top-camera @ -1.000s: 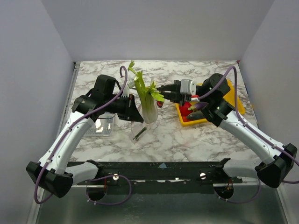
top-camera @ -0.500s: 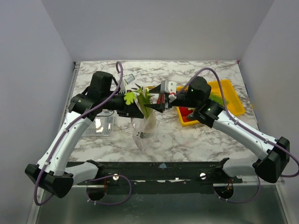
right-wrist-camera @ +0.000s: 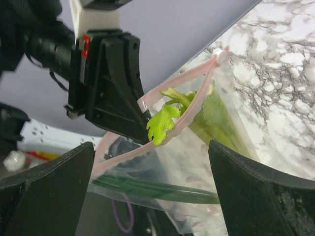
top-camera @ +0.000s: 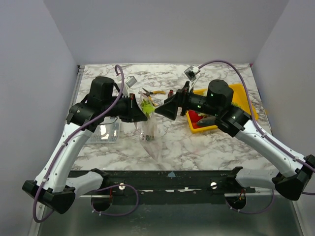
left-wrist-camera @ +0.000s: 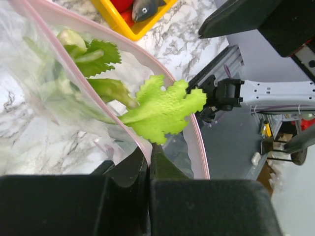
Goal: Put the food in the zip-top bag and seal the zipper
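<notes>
The zip-top bag (top-camera: 148, 133) hangs above the table from my left gripper (top-camera: 139, 113), which is shut on its pink zipper (left-wrist-camera: 145, 153) at the mouth. A leafy green toy vegetable (left-wrist-camera: 162, 110) sits inside the bag (right-wrist-camera: 206, 162), and one leaf (right-wrist-camera: 162, 123) pokes over the zipper (right-wrist-camera: 184, 123). The mouth stands open. My right gripper (top-camera: 165, 109) is open just right of the bag's mouth, and the right gripper (right-wrist-camera: 150, 146) holds nothing. More food, a red piece (top-camera: 196, 118) and a dark one (left-wrist-camera: 145, 8), lies in the yellow tray (top-camera: 240, 96).
A rigid clear box (top-camera: 106, 132) stands on the marble table under my left arm. Yellow-handled pliers (top-camera: 153, 92) lie behind the bag. A white tag (top-camera: 191, 73) on the right arm's cable hangs over the far table.
My right gripper has opened and let go of the leafy vegetable, which dropped from standing tall above the mouth to mostly inside the bag. The left gripper kept its hold and lifted the bag.
</notes>
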